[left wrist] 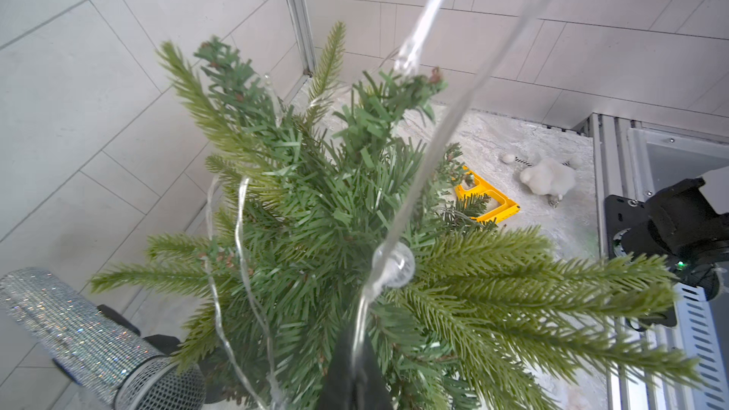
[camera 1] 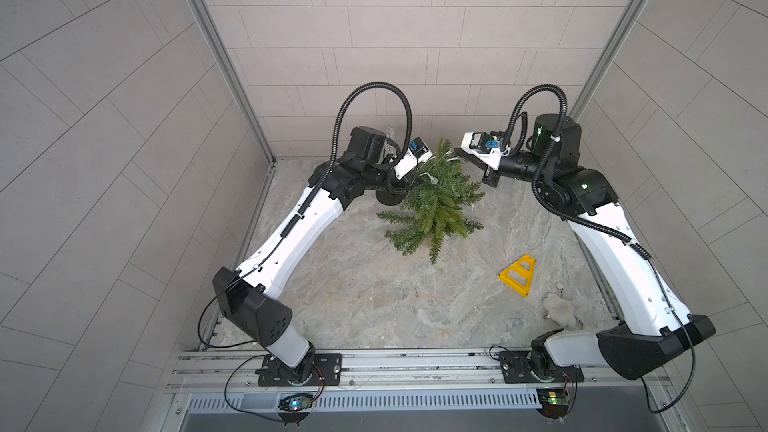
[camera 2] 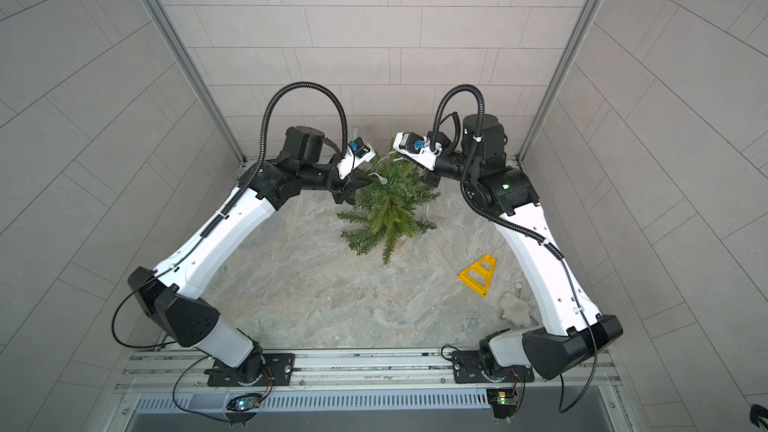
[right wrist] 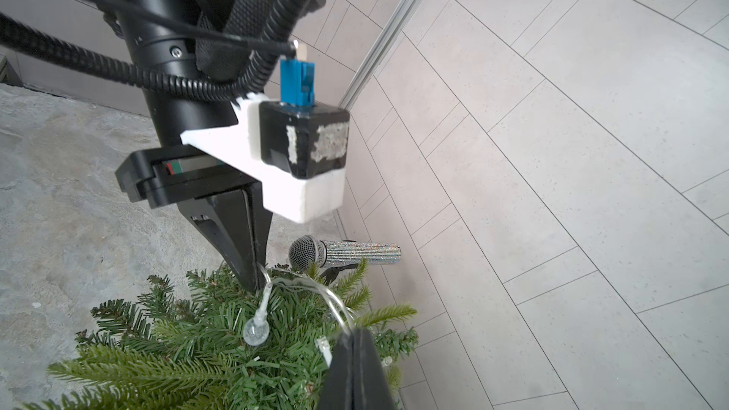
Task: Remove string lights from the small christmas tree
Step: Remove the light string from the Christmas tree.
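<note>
Although the pale fluffy toy (camera 1: 561, 311) and the yellow triangular plastic frame (camera 1: 518, 275) lie nearest the arm bases on the grey marbled tabletop (camera 1: 374, 297), neither bears on the job. Farther in, between the two arms, stands the small green artificial christmas tree (camera 1: 432, 205). The thin silvery string lights with clear round bulbs (right wrist: 255, 331) are draped over its upper branches, and more loops hang down through the needles.

At the crown, the right gripper (right wrist: 352, 339) is closed with the wire pinched at its tip. Just beyond it the left gripper (right wrist: 255, 276) is clamped on the same strand, and one bulb dangles in the short slack between them.

The wire looks nearly weightless, limp and slick. It will probably slide through closed pads and snag on needles rather than come away cleanly. A pinch on bare wire just beside a bulb seems best: the bulb then acts as a stop. The bulbs look breakable, so they should not be squeezed. The tree also looks light, so a sideways tug may drag or tip it, and lifting loops up over the crown seems safer.

Farthest back, near the tiled wall, the glittery silver microphone on a black stand (right wrist: 347, 254) sits just behind the tree, where a swinging loop could catch on it.
</note>
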